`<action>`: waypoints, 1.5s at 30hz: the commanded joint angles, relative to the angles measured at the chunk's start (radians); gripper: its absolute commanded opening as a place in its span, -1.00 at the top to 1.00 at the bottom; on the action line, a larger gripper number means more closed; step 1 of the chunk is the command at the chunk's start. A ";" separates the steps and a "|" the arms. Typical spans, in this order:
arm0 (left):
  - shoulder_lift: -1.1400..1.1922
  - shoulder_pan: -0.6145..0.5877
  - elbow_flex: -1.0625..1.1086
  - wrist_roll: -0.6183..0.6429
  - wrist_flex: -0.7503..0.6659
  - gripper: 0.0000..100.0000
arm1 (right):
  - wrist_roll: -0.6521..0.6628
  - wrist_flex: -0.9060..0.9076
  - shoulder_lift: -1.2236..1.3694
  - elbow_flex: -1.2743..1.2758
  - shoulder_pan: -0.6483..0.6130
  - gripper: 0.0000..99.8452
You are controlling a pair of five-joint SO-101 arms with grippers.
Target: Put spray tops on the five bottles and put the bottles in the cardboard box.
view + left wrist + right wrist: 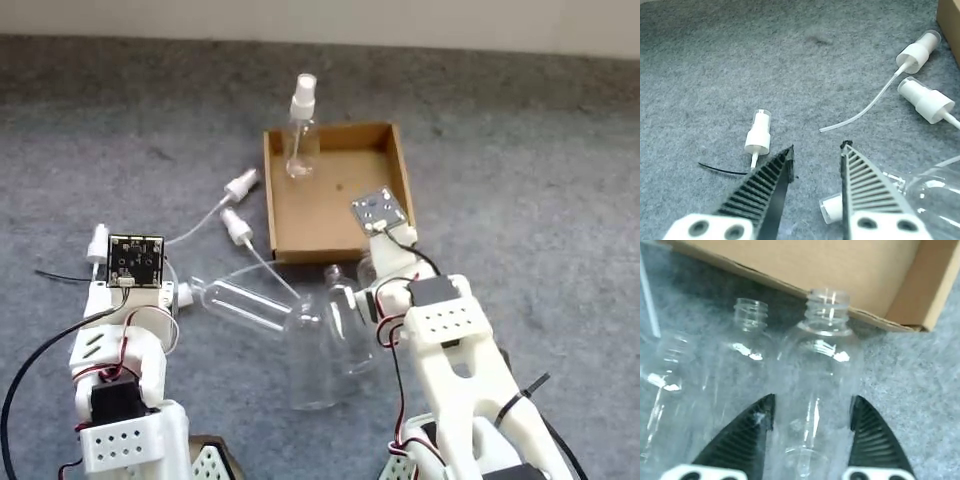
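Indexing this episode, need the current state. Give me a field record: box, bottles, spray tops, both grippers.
box: brown cardboard box, open, on the grey table
in box: one clear plastic bottle with a white spray top, upright
uncapped: three clear open-necked bottles lying outside the box's near wall
other bottle: lying clear bottle, white cap at its neck; cannot tell if seated
loose tops: three white spray tops with tubes, on the table
left gripper: open, over the table beside a loose top
right gripper: open, over one open-necked bottle
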 commanded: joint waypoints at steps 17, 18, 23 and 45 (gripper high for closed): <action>-0.012 0.044 -0.001 -0.005 -0.021 0.70 | 0.342 0.288 -0.028 -0.280 0.568 0.82; -0.012 0.048 -0.001 -0.005 -0.020 0.70 | 0.364 0.269 0.008 -0.278 0.598 0.82; -0.012 0.048 -0.001 -0.005 -0.020 0.70 | 0.388 0.170 0.216 -0.288 0.711 0.81; -0.021 0.053 -0.001 -0.005 0.002 0.70 | 0.295 0.320 0.463 -0.631 0.622 0.46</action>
